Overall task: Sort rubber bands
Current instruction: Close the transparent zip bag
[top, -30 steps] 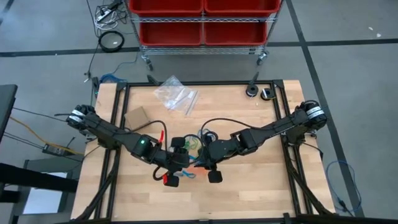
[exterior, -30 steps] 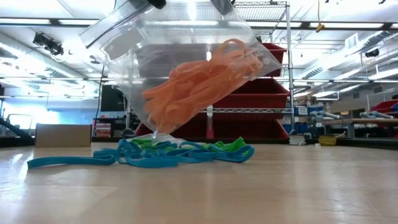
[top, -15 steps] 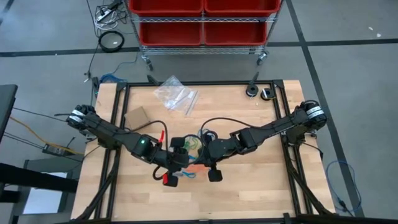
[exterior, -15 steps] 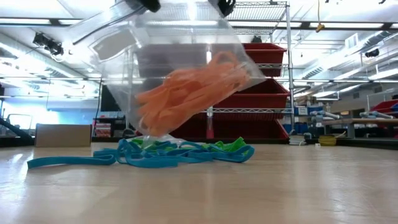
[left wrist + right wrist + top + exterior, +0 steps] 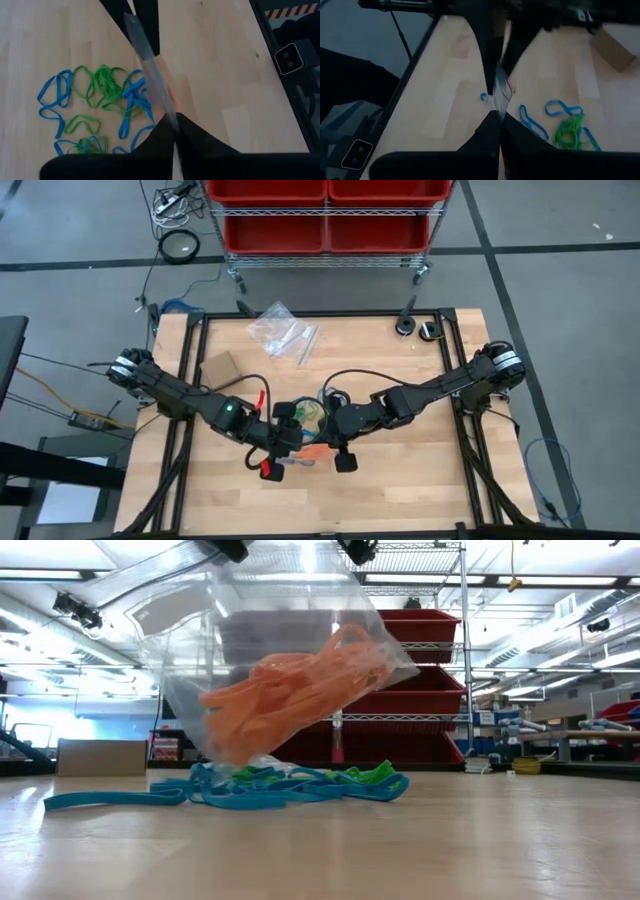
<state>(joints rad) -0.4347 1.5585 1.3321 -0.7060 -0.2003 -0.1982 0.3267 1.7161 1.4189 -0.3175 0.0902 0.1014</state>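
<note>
Over the table's middle a clear plastic bag (image 5: 270,660) hangs tilted, holding a bunch of orange rubber bands (image 5: 290,690). My left gripper (image 5: 172,131) and my right gripper (image 5: 499,116) are both shut on its top edge; in the low view they show at the picture's top, left (image 5: 225,548) and right (image 5: 355,550). Under the bag, blue and green rubber bands (image 5: 270,785) lie loose on the wood, and they also appear in the left wrist view (image 5: 95,97). The bag's lowest corner (image 5: 240,758) hangs just above that pile; whether it touches, I cannot tell. My left gripper pinches the bag's top edge (image 5: 167,112) between its two fingers, slanting down from the table's left. The edge runs away from it toward the other gripper, and the bag hangs below. My right gripper pinches the same top edge (image 5: 500,97) farther along, slanting down from the table's right, across the edge.
Crumpled clear bags (image 5: 283,330) lie near the far edge, and a cardboard piece (image 5: 218,366) sits at the left. Two small rolls (image 5: 417,327) occupy the far right corner. A cart of red bins (image 5: 325,220) stands beyond the table. Bare wood lies toward the near edge.
The bag has swung left and hangs a little less tilted, and its upper left corner has moved to the left. The orange bands inside have slid down toward its lower left corner. Both arms have kept their places.
</note>
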